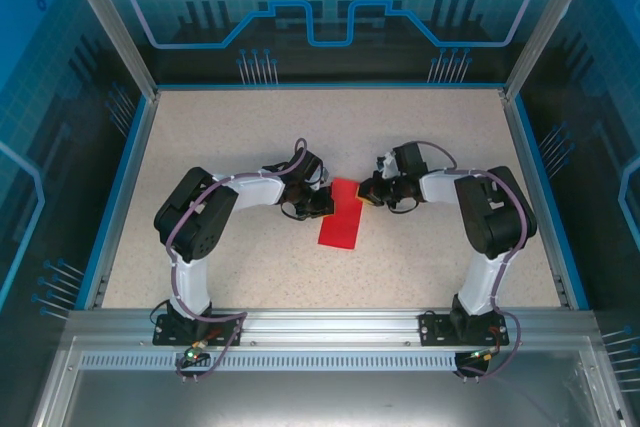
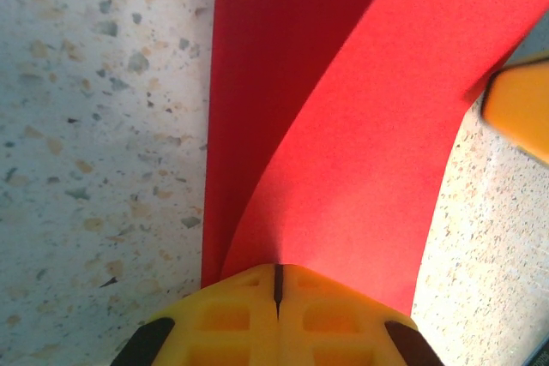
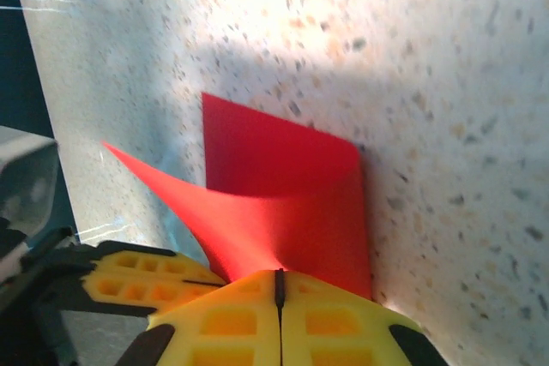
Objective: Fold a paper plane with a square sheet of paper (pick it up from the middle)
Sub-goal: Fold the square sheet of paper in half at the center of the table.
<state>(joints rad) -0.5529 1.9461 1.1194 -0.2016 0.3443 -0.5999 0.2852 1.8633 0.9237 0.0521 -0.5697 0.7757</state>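
Observation:
The square sheet of paper (image 1: 340, 219) is bright red and lies mid-table, doubled over into a narrow rectangle. No pointed paper plane is in view. My left gripper (image 1: 322, 203) is at the sheet's upper left edge, and my right gripper (image 1: 366, 192) is at its upper right corner. In the left wrist view the jaws (image 2: 276, 270) are shut on the raised top layer of red paper (image 2: 343, 126), which curves up over the flat layer. In the right wrist view the jaws (image 3: 279, 273) are likewise shut on the curling red layer (image 3: 274, 195).
The speckled beige table (image 1: 250, 137) is bounded by blue rails and clear walls. A yellow finger of the right gripper (image 2: 519, 113) shows in the left wrist view. The left gripper's yellow fingers (image 3: 137, 276) sit close beside the right jaws.

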